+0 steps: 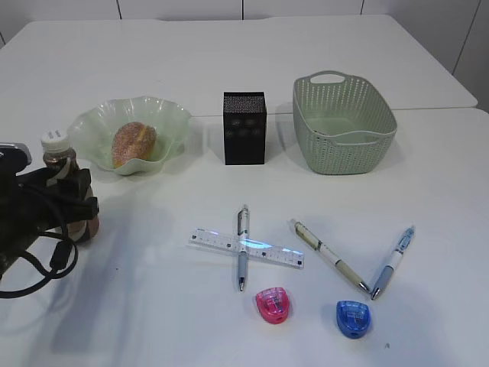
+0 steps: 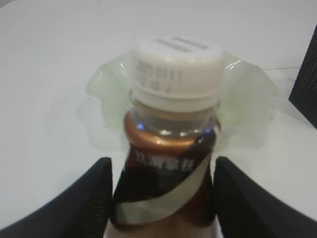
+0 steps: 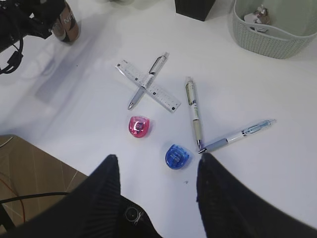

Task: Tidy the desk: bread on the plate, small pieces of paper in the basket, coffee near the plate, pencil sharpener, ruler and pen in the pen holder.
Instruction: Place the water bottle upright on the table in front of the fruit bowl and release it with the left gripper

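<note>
My left gripper [image 1: 72,200] [image 2: 162,161] is part open around the brown coffee bottle [image 1: 57,153] [image 2: 176,64], upright just left of the pale green plate [image 1: 172,118] [image 2: 104,84] that holds the bread [image 1: 134,143]. A clear ruler [image 1: 263,251] lies crossed by a grey pen [image 1: 243,222]. A beige pen [image 1: 328,254], a blue-white pen [image 1: 393,262], a pink sharpener [image 1: 273,303] and a blue sharpener [image 1: 353,317] lie at the front. The black pen holder [image 1: 244,128] stands mid-table. My right gripper [image 3: 158,157] is open and empty above the blue sharpener [image 3: 177,157].
The green basket [image 1: 344,126] stands right of the pen holder, with small crumpled paper pieces [image 3: 258,15] inside. The left arm's cables [image 1: 38,260] hang over the table's left front. The table's front edge and the floor show at the lower left of the right wrist view.
</note>
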